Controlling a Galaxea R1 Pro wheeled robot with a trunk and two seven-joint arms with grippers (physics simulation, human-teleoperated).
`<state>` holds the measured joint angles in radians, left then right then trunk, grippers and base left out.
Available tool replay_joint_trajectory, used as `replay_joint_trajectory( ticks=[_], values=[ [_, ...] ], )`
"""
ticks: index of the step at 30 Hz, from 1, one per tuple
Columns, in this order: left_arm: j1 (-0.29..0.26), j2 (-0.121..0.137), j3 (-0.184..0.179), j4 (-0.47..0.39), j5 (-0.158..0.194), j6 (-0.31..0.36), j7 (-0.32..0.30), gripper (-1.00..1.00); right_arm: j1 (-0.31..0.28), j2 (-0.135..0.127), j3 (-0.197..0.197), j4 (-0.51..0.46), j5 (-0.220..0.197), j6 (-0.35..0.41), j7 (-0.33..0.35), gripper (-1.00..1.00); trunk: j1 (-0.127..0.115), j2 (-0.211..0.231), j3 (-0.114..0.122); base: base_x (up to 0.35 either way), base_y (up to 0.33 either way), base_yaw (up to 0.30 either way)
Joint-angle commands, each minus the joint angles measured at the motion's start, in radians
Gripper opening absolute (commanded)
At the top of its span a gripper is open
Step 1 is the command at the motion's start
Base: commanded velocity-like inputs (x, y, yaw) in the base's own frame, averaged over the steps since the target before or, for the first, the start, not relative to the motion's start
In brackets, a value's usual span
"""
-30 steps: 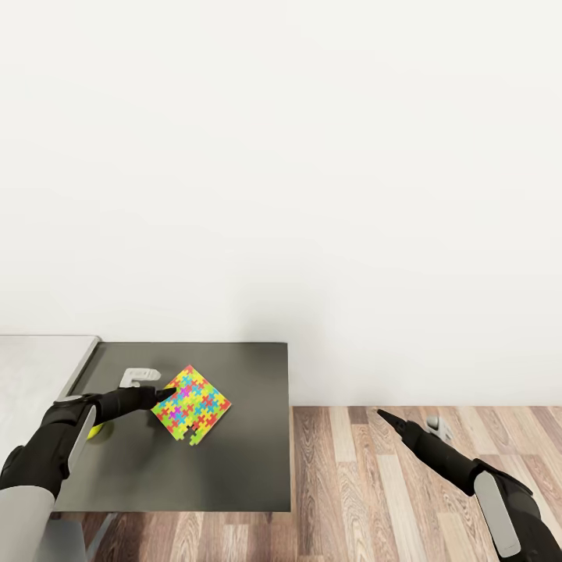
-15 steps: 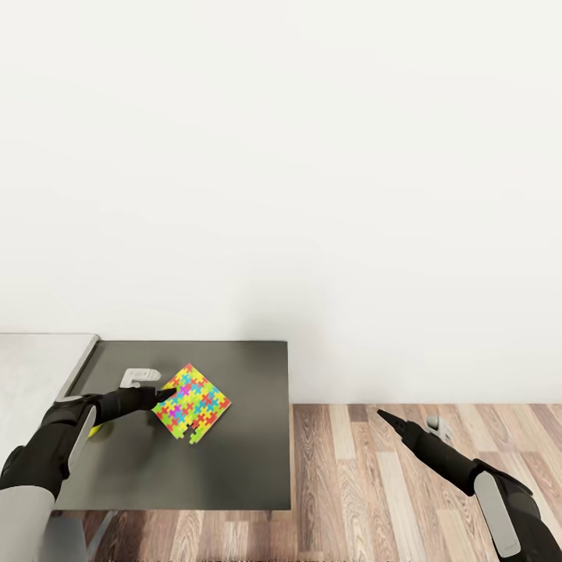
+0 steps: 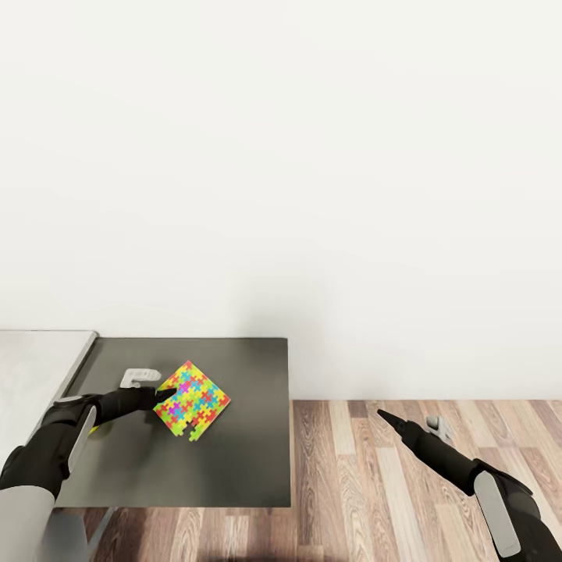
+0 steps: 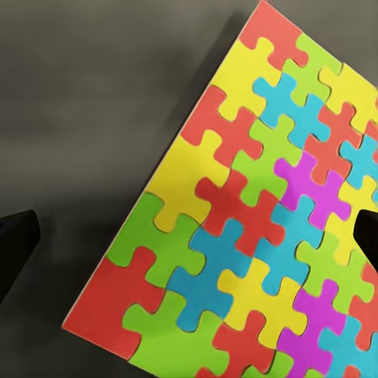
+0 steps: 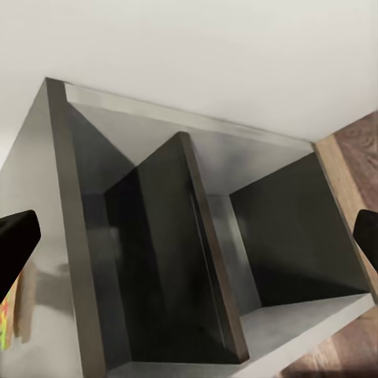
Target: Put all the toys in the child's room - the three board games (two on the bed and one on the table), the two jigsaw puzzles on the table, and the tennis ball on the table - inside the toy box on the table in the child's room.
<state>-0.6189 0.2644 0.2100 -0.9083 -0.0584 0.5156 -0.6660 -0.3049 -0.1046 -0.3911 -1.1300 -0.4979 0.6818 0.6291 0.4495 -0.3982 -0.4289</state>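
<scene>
Jaws spread wide, our left gripper (image 3: 167,393) is hovering at the jigsaw puzzle (image 3: 192,400); our right gripper (image 3: 382,414) is hanging released over the floor (image 3: 367,484).

Wall (image 3: 281,156): plain white, unmarked, evenly lit, covering the upper two thirds of the head view, with a soft shadow along its base. Floor (image 3: 351,468): wood planks in mixed brown and grey tones, lower right. Table (image 3: 234,468): dark grey lower section at lower left, adjoining a pale grey top (image 3: 31,367) at the left edge.
</scene>
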Motion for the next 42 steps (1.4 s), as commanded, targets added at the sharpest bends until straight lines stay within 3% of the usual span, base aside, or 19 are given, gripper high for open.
replay_joint_trajectory(
  ticks=[1, 26, 42],
  values=[
    [-0.001, -0.001, 0.003, -0.001, -0.006, 0.006, -0.007, 1.0, -0.001, 0.0, -0.002, 0.0, -0.004, 0.007, 0.001, 1.0, 0.0, -0.002, -0.003, 0.0, 0.0, 0.0],
    [-0.001, -0.001, 0.002, 0.0, -0.006, 0.003, -0.007, 1.0, 0.0, 0.0, -0.002, -0.001, -0.004, 0.007, 0.001, 1.0, 0.0, -0.002, -0.01, 0.0, -0.002, 0.0],
    [-0.001, -0.002, 0.002, 0.0, -0.007, 0.0, -0.006, 1.0, 0.0, 0.0, -0.002, -0.001, -0.004, 0.007, 0.001, 1.0, 0.0, -0.002, -0.01, 0.0, -0.114, 0.0]
  ],
)
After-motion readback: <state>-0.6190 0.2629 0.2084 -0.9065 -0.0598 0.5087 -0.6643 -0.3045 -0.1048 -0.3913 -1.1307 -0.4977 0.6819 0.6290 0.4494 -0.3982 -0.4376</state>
